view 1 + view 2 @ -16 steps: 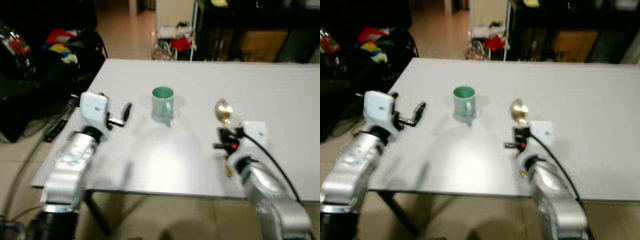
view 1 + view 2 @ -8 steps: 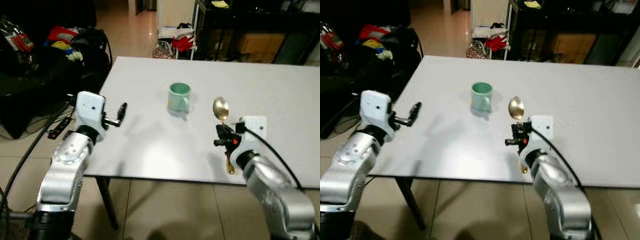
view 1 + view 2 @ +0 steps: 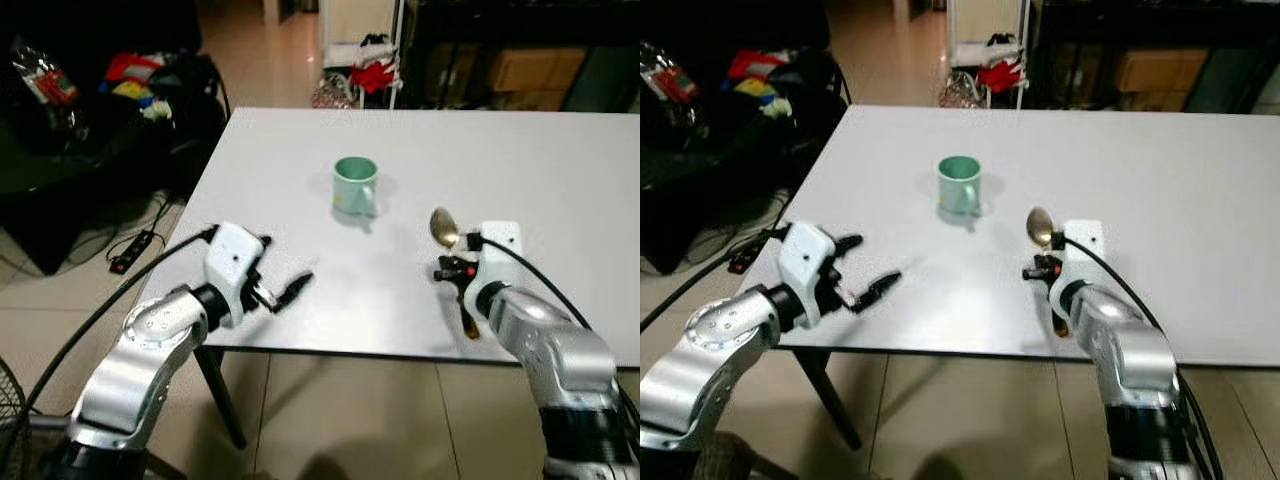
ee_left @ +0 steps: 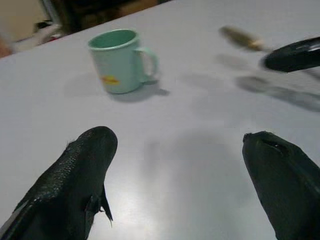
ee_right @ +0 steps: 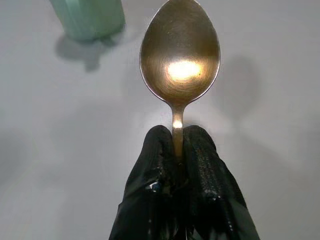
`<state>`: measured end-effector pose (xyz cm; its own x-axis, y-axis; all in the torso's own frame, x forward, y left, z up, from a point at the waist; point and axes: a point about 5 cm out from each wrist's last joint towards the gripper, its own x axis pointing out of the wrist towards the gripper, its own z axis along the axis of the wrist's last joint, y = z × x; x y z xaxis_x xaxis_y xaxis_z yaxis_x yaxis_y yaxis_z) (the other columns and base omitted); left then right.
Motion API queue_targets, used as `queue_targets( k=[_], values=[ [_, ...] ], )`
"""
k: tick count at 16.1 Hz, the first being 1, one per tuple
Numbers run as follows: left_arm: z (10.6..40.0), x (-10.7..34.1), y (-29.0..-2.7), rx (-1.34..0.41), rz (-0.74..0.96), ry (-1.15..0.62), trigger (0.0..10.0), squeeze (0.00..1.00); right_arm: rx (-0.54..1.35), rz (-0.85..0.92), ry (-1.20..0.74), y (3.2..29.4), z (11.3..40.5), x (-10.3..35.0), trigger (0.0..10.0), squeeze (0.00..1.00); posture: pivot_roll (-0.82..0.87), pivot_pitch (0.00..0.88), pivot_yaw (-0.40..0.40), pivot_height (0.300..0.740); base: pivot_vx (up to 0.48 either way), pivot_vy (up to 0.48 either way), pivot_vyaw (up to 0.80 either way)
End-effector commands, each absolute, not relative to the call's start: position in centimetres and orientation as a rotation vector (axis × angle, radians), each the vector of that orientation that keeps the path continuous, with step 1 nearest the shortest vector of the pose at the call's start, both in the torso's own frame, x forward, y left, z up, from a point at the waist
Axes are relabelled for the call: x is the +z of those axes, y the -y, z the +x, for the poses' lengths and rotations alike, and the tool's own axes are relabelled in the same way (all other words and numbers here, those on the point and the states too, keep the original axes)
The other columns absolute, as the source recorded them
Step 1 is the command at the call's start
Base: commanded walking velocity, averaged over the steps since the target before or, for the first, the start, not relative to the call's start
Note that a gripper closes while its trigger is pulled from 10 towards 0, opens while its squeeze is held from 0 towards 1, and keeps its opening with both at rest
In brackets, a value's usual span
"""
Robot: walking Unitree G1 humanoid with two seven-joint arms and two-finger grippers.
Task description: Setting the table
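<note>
Left eye view: green mug (image 3: 354,184) sits mid white worktop (image 3: 560,160), right tool (image 3: 452,272) near the front edge, pinching a gold spoon (image 3: 446,230).

Left wrist view: left tool (image 4: 180,187) spread wide, holding nothing.

Right wrist view: fingers (image 5: 157,165) clamp the spoon's neck.

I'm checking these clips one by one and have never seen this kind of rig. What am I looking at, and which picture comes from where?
A two-armed humanoid robot stands at a white table. The two wide pictures come from its head camera, looking down. The other two come from cameras on its wrists, looking along the black fingers. A green mug stands on the table. The right end effector is shut on a gold spoon, pinching its handle, bowl pointing toward the mug. The left end effector is open and holds nothing, above the table's near edge.
</note>
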<state>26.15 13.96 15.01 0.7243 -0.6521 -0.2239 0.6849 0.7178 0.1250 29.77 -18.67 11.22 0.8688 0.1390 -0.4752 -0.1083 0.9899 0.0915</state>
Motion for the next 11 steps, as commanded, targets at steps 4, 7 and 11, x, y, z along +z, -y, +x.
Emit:
queue_targets(
  k=[4,7,11],
  values=[
    [25.1,15.4,-13.4,-0.855,0.191,-0.196,10.0,0.0,0.125,0.059,-0.529,20.1,31.5,10.5,10.0,0.0,0.04,0.006,0.058,0.74,0.0,0.0,0.0],
    [24.3,15.5,-13.4,-0.913,0.185,-0.224,10.0,0.0,0.099,0.065,-0.571,21.4,32.2,9.7,10.0,0.0,0.05,0.022,0.059,0.74,0.0,0.0,0.0],
    [23.9,15.6,-13.5,-0.926,0.182,-0.238,10.0,0.0,0.102,0.089,-0.589,21.8,32.8,9.1,10.0,0.0,0.05,0.023,0.054,0.74,0.0,0.0,0.0]
  ],
)
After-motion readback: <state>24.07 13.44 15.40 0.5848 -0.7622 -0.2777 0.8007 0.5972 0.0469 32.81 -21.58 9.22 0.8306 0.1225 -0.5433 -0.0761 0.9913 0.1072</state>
